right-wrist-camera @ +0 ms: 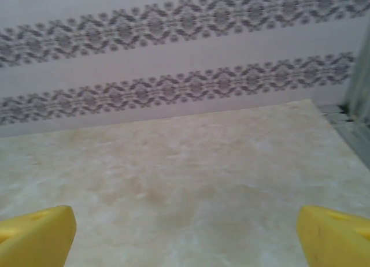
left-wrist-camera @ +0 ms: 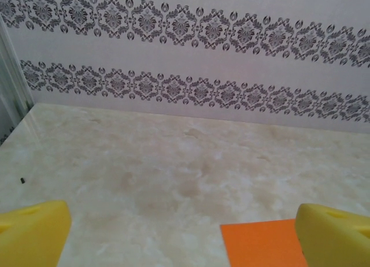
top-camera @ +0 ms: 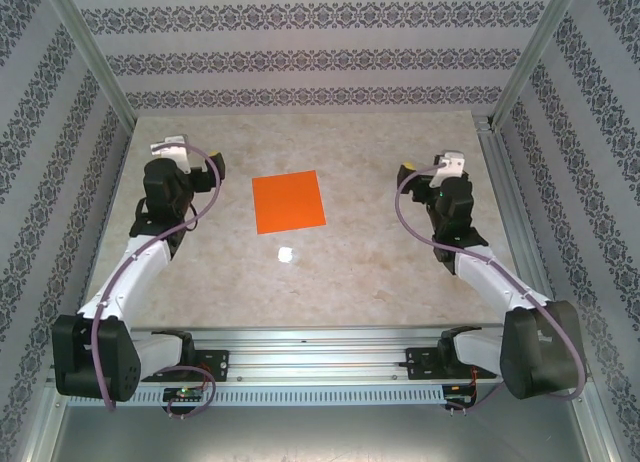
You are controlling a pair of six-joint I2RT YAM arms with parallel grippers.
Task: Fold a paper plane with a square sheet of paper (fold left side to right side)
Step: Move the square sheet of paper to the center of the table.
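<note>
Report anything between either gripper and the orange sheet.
Nothing visible. Bare table separates the left gripper and the right gripper from the square sheet of paper; the small white spot lies off both paths.

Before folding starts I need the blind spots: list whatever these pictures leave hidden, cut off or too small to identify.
Left wrist view: the bright orange square sheet of paper is cut by the bottom edge; a yellow finger of the left tool covers its right part.
Top view: the small white shiny spot near that sheet is too small to identify.
</note>
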